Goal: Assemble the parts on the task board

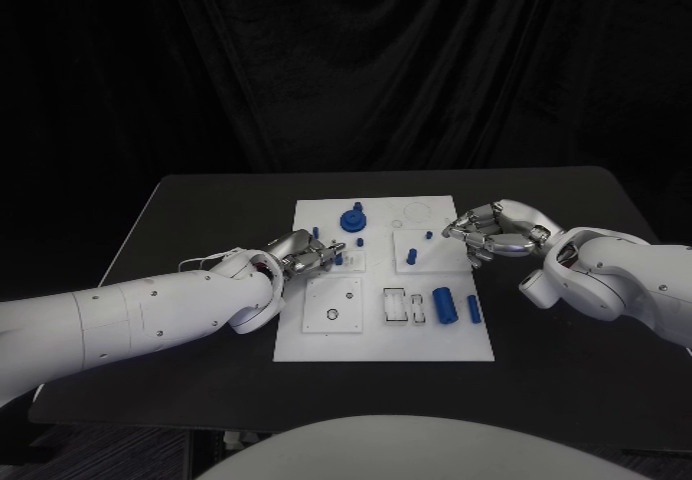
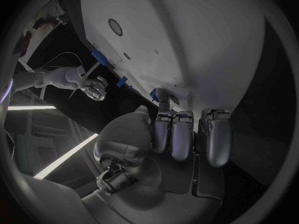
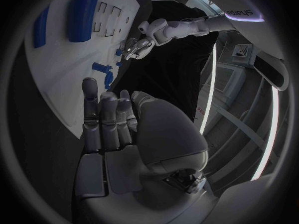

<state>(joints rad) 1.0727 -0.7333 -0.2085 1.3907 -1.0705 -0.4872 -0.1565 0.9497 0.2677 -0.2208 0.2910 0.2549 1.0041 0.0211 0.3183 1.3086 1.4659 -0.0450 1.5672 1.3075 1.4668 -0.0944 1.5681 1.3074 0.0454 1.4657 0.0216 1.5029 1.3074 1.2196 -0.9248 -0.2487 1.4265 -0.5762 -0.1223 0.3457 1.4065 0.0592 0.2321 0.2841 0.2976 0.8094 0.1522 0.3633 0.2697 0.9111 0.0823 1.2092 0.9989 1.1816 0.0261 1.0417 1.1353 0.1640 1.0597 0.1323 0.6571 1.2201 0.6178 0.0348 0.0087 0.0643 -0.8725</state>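
Note:
The white task board (image 1: 378,335) lies mid-table. A round blue part (image 1: 353,220) stands near its far edge, small blue pegs (image 1: 411,255) stand around its middle, and a blue cylinder (image 1: 444,302) lies beside a thin blue bar (image 1: 473,308) at the near right. My left hand (image 1: 299,252) hovers over the board's left side with its fingertips next to a blue peg (image 1: 338,258); it holds nothing in the left wrist view (image 2: 181,134). My right hand (image 1: 490,232) sits at the board's right edge, fingers bent inward, with nothing in it (image 3: 112,119).
A square inset plate (image 1: 333,305) and two rectangular slots (image 1: 404,305) lie on the board's near half. Black table (image 1: 216,210) surrounds the board, and the arms reach in over its left and right edges.

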